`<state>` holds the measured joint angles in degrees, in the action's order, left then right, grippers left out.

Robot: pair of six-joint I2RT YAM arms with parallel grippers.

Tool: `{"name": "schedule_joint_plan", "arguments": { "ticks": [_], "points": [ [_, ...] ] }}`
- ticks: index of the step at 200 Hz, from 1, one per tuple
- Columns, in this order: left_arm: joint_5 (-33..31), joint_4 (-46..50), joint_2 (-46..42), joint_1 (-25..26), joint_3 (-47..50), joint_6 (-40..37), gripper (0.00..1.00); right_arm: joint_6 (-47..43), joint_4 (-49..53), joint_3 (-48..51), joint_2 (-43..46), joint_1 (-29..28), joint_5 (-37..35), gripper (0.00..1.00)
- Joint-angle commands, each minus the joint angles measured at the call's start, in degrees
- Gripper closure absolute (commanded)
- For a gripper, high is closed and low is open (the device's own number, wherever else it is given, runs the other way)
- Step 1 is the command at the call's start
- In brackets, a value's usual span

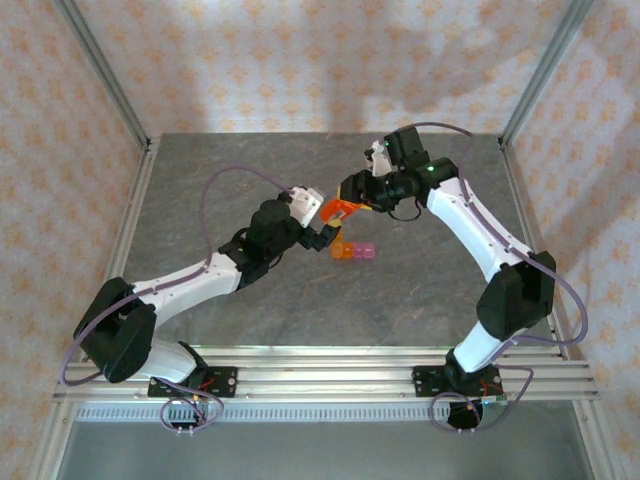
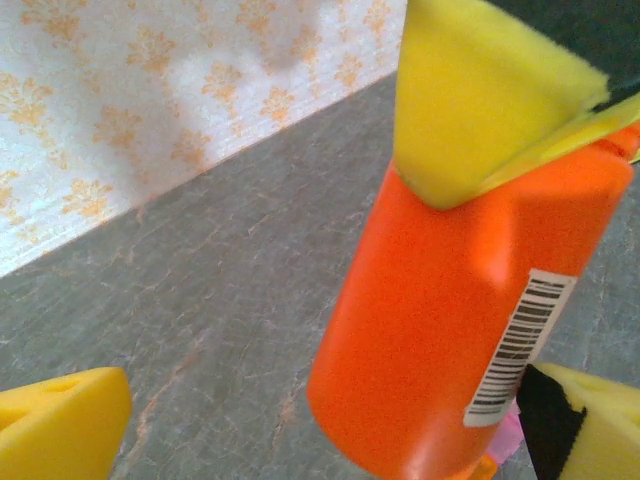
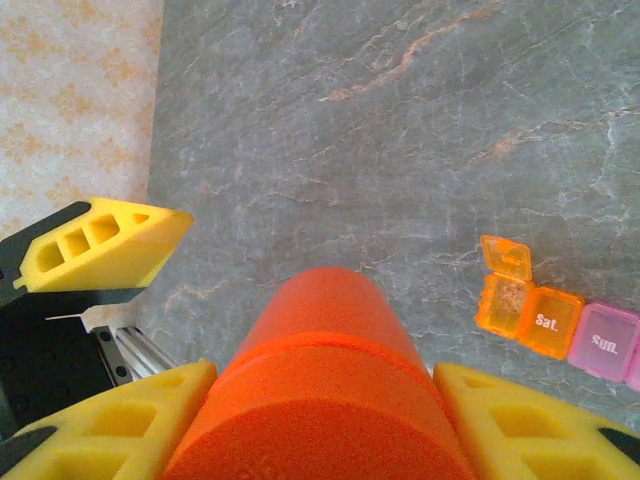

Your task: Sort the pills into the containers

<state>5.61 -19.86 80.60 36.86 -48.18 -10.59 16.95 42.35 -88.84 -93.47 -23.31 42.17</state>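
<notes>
Bright, even, diffuse, from overhead. Broad soft grey shadows on wallpaper (image 1: 300, 60) well behind orange bottle (image 1: 337, 211); fainter ones on tabletop (image 1: 300, 300) beneath it. Left wrist view: pale sheen down bottle's side, barcode (image 2: 520, 345) a little soft. Right wrist view: near end of bottle out of focus, stone just beyond it sharp, lettering on containers (image 3: 560, 322) right of bottle legible.

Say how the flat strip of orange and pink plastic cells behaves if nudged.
The flat strip of orange and pink plastic cells looks light and low on the smooth grey table: likely slides or pivots, not tips. Its raised orange lid looks thin; a brush may flip it.
</notes>
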Motion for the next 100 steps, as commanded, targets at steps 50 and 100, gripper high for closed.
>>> {"name": "schedule_joint_plan", "arguments": {
  "ticks": [50,100],
  "points": [
    [6.87,8.34,0.43,-0.65,-4.87,-3.07,0.04,-0.63,3.29,-4.41,0.22,0.32,-1.23,0.58],
    [11.74,7.3,1.52,-0.66,-4.69,-3.76,0.23,-0.69,2.35,-3.59,-0.2,0.31,3.17,0.58]
  ]
}}
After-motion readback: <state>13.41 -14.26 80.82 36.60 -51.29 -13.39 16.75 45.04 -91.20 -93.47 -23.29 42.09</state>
